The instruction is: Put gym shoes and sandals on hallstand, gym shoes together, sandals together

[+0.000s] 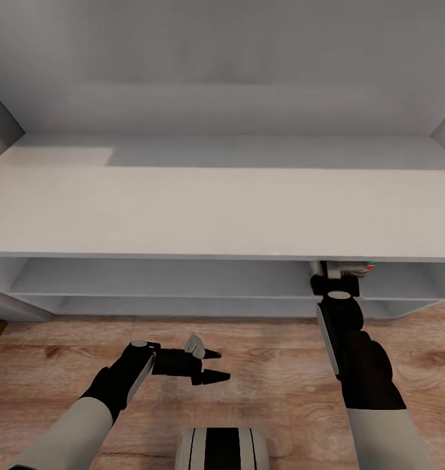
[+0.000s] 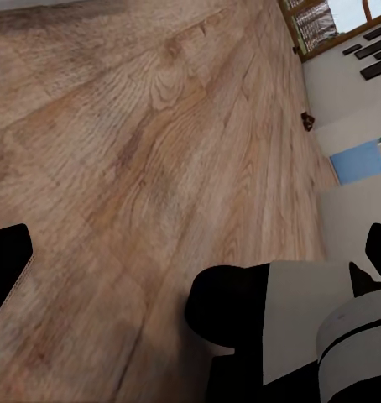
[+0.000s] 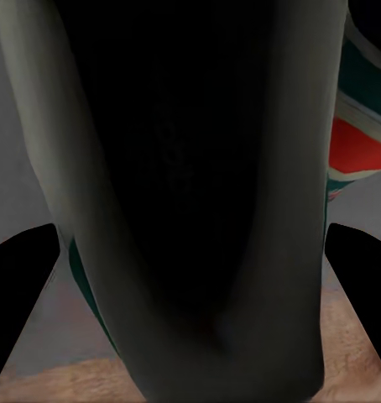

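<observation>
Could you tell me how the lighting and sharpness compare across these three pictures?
Head view: even, soft light, a paler patch on the hallstand top, its lower shelves shaded. Left wrist view: bright, the corridor floor grain fairly crisp. Right wrist view: dark and blurred, the gym shoe too close to resolve.

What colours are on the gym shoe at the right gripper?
The gym shoe shows teal stripes and a red patch on cream-white, best in the right wrist view.

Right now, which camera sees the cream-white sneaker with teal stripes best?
The right wrist view: the cream-white sneaker with teal stripes looms close, teal and red showing. The head view catches just a sliver under the bench top, beyond the right gripper.
</observation>
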Available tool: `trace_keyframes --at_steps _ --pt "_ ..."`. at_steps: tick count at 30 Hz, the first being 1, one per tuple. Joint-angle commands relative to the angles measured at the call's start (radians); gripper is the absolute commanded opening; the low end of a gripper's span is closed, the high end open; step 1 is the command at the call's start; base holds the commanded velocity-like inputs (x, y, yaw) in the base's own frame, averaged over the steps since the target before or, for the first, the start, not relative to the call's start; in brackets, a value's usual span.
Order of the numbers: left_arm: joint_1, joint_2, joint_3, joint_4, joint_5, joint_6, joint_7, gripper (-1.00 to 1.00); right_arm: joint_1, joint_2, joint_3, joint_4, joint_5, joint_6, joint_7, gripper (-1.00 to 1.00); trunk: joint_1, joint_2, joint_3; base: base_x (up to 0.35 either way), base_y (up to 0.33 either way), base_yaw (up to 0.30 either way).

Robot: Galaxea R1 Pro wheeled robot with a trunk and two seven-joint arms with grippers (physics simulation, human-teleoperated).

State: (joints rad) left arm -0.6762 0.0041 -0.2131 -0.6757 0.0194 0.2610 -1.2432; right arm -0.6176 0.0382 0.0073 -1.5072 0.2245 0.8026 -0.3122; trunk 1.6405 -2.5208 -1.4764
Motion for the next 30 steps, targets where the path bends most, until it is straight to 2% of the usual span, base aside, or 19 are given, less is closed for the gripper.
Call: trace_keyframes --at_steps 1,30 --pt "0.000 0.000 -0.002 -0.001 0.002 0.011 -0.002 1.00 -0.001 0.000 0.001 -0.001 0.003 0.006 -0.002 -1.00 0.000 0.000 -0.001 0.087 0.000 0.000" --pt "0.000 0.000 -0.001 -0.001 0.002 0.011 -0.001 1.00 -0.001 0.000 0.000 -0.001 0.003 0.006 -0.002 -1.00 0.000 0.000 -0.001 0.007 0.000 0.000"
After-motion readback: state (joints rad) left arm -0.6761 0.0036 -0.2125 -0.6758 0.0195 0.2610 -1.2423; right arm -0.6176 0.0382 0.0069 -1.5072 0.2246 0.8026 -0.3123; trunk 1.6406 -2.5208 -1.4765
